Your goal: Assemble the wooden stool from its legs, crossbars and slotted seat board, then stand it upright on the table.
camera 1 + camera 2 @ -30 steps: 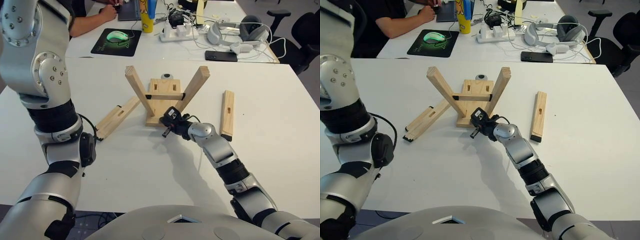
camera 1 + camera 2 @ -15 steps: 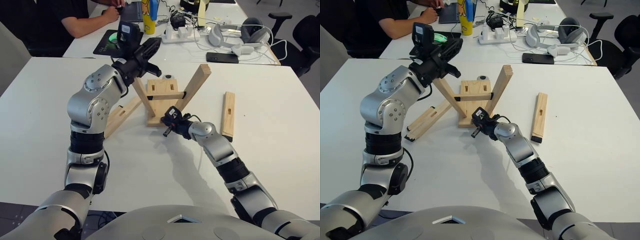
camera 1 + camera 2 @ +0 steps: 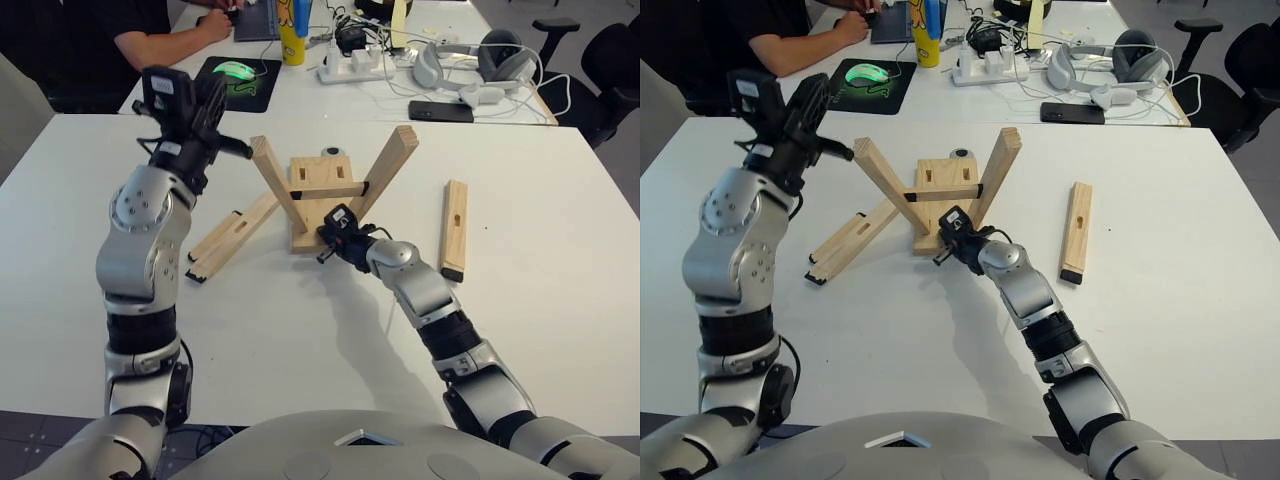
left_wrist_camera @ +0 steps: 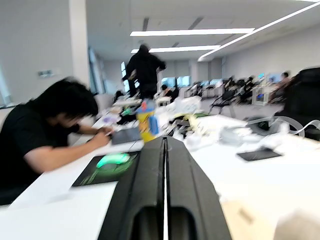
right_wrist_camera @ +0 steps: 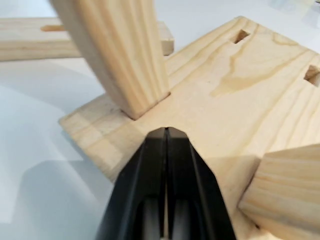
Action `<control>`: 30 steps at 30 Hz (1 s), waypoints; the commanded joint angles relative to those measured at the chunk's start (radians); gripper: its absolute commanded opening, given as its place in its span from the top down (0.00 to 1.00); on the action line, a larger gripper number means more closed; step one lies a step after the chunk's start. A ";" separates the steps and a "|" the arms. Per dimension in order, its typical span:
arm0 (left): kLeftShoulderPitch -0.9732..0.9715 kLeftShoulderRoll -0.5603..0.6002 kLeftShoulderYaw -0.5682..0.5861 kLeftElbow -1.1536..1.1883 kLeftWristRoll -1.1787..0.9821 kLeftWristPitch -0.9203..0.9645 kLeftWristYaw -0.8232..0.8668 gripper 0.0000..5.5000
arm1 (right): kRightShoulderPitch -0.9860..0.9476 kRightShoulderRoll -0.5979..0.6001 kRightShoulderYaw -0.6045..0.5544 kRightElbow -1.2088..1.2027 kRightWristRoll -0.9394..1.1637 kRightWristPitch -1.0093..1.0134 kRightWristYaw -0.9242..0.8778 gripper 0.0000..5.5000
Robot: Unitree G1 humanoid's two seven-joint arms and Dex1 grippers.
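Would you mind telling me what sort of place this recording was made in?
Most likely an open-plan office or lab: the desk behind carries headphones and a computer mouse on a pad, office chairs stand nearby, and strip lights line the ceiling.

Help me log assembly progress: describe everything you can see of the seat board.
The seat board is a pale wooden slab lying flat on the white table. Two legs stand slotted into it, splaying apart and joined by a crossbar; two empty slots show near its far edge. The shut right gripper sits at its near edge.
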 commanded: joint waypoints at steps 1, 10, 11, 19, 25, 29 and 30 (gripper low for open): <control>0.146 0.003 -0.007 -0.099 0.036 0.007 0.013 1.00 | 0.141 -0.071 -0.020 -0.172 -0.028 -0.006 -0.015 1.00; 0.348 -0.068 0.020 -0.248 -0.029 0.179 0.063 1.00 | 0.487 -0.084 -0.202 -0.829 0.148 0.042 -0.023 1.00; 0.355 -0.072 0.023 -0.248 -0.029 0.191 0.071 1.00 | 0.504 -0.066 -0.236 -0.835 0.174 0.050 -0.035 1.00; 0.313 -0.107 0.076 -0.204 -0.068 0.188 0.088 1.00 | 0.504 -0.002 -0.341 -0.753 0.255 0.077 -0.105 1.00; 0.266 -0.097 0.038 -0.165 -0.020 0.186 0.108 1.00 | 0.439 0.023 -0.359 -0.721 0.189 0.074 -0.224 1.00; 0.265 -0.056 -0.013 -0.160 0.029 0.161 0.085 1.00 | 0.402 0.006 -0.386 -0.698 0.137 0.021 -0.279 1.00; 0.266 -0.051 -0.017 -0.170 0.050 0.135 0.089 1.00 | 0.390 0.002 -0.410 -0.693 0.113 -0.005 -0.305 1.00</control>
